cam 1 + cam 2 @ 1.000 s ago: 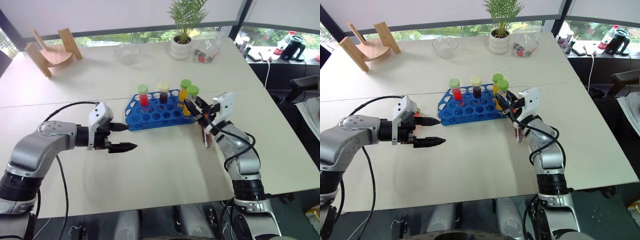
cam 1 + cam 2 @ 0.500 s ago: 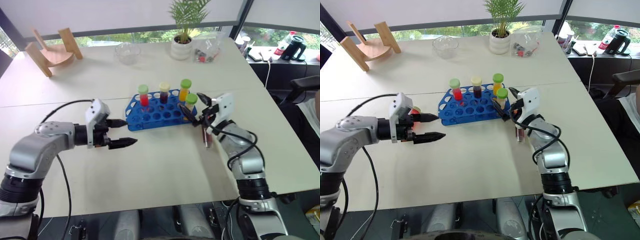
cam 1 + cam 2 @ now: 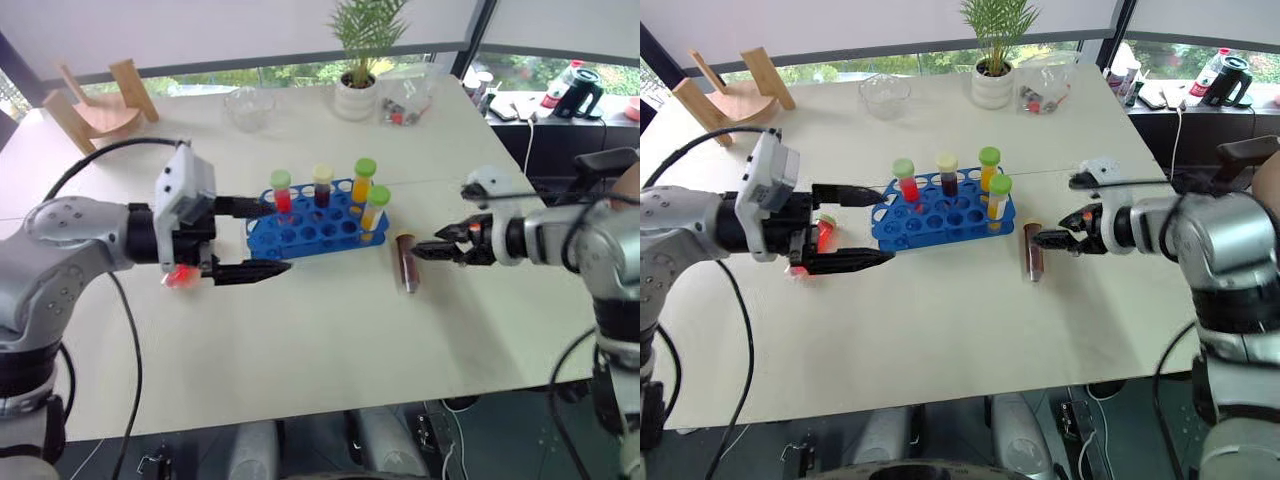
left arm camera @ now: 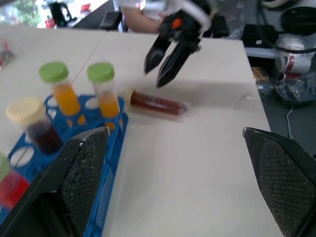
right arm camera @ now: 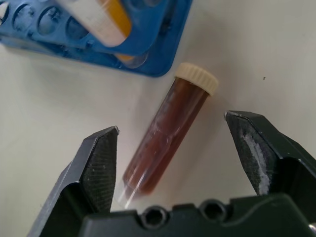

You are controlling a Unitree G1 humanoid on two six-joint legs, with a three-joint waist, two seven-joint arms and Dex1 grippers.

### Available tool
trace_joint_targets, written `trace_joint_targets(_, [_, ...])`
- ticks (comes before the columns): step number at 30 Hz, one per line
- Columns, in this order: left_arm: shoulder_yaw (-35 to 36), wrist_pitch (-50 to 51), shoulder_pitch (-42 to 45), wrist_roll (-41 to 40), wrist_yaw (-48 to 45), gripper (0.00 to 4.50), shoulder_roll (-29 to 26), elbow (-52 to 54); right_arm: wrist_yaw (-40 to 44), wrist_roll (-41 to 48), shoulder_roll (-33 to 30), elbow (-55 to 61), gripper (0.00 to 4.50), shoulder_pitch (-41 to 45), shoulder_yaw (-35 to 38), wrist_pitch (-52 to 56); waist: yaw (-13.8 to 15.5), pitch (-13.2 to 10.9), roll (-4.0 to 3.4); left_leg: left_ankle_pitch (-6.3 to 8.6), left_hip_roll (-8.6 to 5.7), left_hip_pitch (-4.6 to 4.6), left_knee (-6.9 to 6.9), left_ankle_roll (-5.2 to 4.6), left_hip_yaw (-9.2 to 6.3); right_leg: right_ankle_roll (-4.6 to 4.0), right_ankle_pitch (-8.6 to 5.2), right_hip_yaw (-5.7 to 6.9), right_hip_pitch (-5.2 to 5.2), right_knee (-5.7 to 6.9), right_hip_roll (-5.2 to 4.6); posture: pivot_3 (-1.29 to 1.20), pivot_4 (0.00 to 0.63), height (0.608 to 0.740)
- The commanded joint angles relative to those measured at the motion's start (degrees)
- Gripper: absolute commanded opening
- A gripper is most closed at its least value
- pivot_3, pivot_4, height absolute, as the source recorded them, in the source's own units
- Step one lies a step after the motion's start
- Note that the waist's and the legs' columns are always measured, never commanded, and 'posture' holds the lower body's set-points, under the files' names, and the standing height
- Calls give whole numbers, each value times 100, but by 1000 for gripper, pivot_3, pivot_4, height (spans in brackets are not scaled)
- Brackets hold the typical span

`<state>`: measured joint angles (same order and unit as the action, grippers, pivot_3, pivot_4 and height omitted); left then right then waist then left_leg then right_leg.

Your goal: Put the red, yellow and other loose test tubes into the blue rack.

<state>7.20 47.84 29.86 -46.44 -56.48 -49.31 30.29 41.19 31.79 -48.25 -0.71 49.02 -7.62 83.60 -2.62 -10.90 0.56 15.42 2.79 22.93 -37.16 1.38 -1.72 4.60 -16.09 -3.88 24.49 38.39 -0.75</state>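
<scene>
White tabletop [image 3: 330,330] fills your view, blue rack [image 3: 312,232] at centre holding four capped tubes. Your right gripper [image 3: 428,250], fingers spread and empty, hovers just right of the brown tube [image 3: 406,263] lying flat. Left of the rack, your left gripper [image 3: 262,238] gapes wide beside a red tube [image 3: 180,276].

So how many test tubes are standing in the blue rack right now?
4: a red tube, a dark tube, and two orange tubes, one on the far row, one on the near right.
</scene>
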Motion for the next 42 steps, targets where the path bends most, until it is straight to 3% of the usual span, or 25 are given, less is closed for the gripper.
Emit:
trace_joint_targets(1, [-46,-66,-155,-58,188,4500,45,335,311,-98,-135,-580,3793,475,-557,245,19,0,0,5,3,3,0,-9,-2,-1,-1,1,0,-5,2,0,150,740])
trace_joint_targets(8, [-372,-467,-612,433,176,4500,13,378,880,-561,154,-1780,3793,1342,-2017,37,19,0,0,17,1,34,-10,-29,5,-1,-1,3,19,-21,-6,0,150,740])
trace_joint_targets(9, [-387,-492,-629,449,182,4500,30,380,951,-656,208,-1923,3269,1409,-2189,-41,19,0,0,17,1,33,-10,-29,4,-1,-1,4,19,-21,-5,0,150,740])
trace_joint_targets(10, [-402,-516,-640,472,190,4500,39,371,992,-744,285,-2080,3016,1472,-2310,-105,19,0,0,17,1,33,-9,-30,4,-1,-1,4,19,-20,-5,0,150,740])
trace_joint_targets(13, [-451,-642,-728,619,142,4500,18,265,1196,-1083,482,-2409,1447,1507,-2728,-494,17,2,2,17,1,32,-11,-29,4,-1,-1,4,18,-19,-4,0,150,740])
trace_joint_targets(15, [-497,-722,-769,746,99,4500,-5,164,1375,-1248,467,-2383,790,1394,-2941,-698,13,10,14,17,1,26,-12,-29,4,-1,-1,4,12,-19,-4,0,150,740])
trace_joint_targets(21, [-407,-792,-961,863,-110,4500,-201,-73,1829,-1322,-210,-1358,776,805,-2689,-1269,67,21,32,18,2,1,-14,-30,2,-1,-1,8,-16,-19,-4,0,150,740])
trace_joint_targets(24, [-235,-809,-1224,818,-280,4500,-364,-260,2607,-692,-832,164,776,213,-1900,-1856,212,16,25,19,1,12,-11,-31,2,0,-2,10,-10,-26,-6,0,150,740])
trace_joint_targets(26, [-119,-970,-1452,940,-438,4500,-517,-476,2636,-340,-806,1151,776,-342,-1038,-2588,204,15,23,19,1,36,-12,-32,-3,0,-3,15,10,-28,-7,0,150,740])
trace_joint_targets(29, [126,-831,-1377,671,-307,4500,-339,-812,1665,247,373,2298,776,-1126,340,-3311,125,14,22,20,8,31,-12,-33,2,-1,-1,9,17,-20,0,0,150,740])
trace_joint_targets(31, [448,-662,-1223,292,158,4500,163,-1094,589,-252,1267,2831,776,-1649,296,-3841,141,16,20,20,14,20,-11,-33,-4,-4,1,9,11,-11,11,0,150,740])
trace_joint_targets(35, [616,-614,-1392,356,433,4500,328,-1058,-1553,-1203,3148,2619,776,-2089,241,-4686,145,21,27,9,12,16,-18,-14,-7,-4,1,9,9,9,7,0,150,740])
trace_joint_targets(38, [652,-558,-1413,299,609,4500,387,-1008,-2210,-1722,3821,2318,776,-2232,147,-5459,184,21,28,-19,3,25,-11,37,-2,3,5,7,17,9,-8,0,150,740])
trace_joint_targets(42, [571,-458,-1427,280,677,4500,338,-906,-2727,-2364,4254,1481,776,-2237,-36,-6414,181,25,35,-25,-1,23,-6,48,-6,4,7,12,11,8,-10,0,150,740])
